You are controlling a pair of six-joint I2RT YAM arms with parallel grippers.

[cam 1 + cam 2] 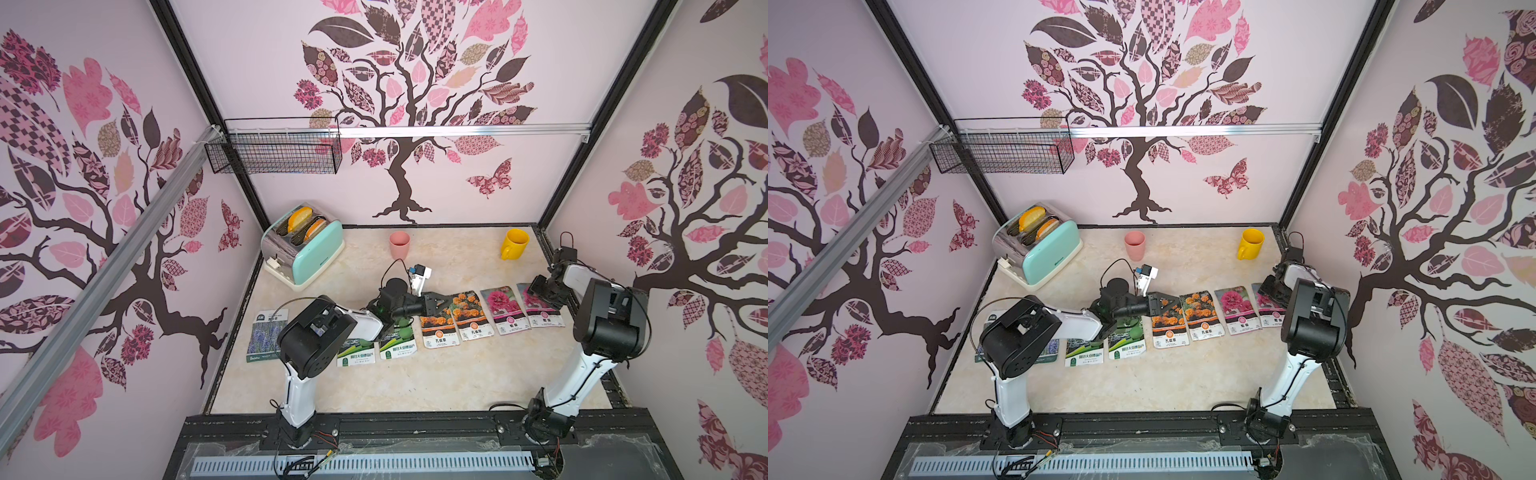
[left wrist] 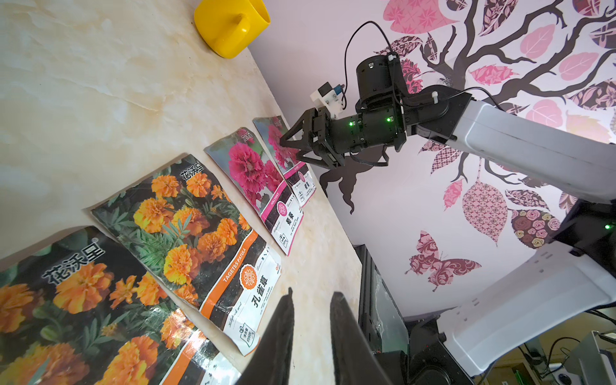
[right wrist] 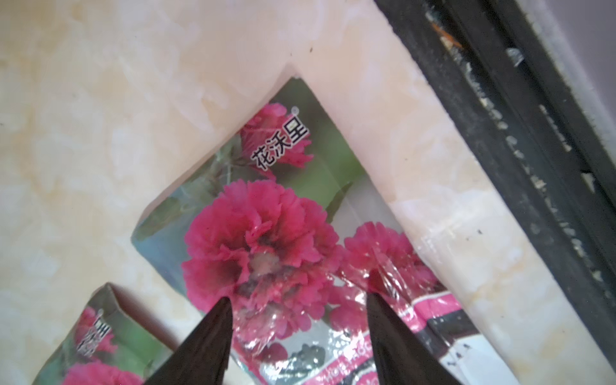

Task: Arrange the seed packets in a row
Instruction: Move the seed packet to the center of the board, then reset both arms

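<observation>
- Packets lie face up in a rough line across the table: a lavender packet at the left end, then two gourd packets, two marigold packets and two magenta packets.
- The line is not straight; it steps toward the front edge as it runs left. The left arm hides the stretch between lavender and gourds.
- End magenta packet: flat, just beside its twin and near the black frame.
- Right gripper: jaws apart, holding nothing, tips at or just above this packet's glossy film. I cannot tell whether they touch it.
- Left gripper: jaws narrowly apart and empty, high over the near marigold packet.
- The step in hand looks like trimming the right end of the row.
- To do it well:
  - Press lightly, since the film is slick and crinkles.
  - Slide the packet rather than lift it.
  - Line its top edge up with its twin's.
  - Leave a sliver of table between them, with no overlap.
  - Keep the tips clear of the frame.
- The cup, mug and toaster stand well behind, out of the way.
</observation>
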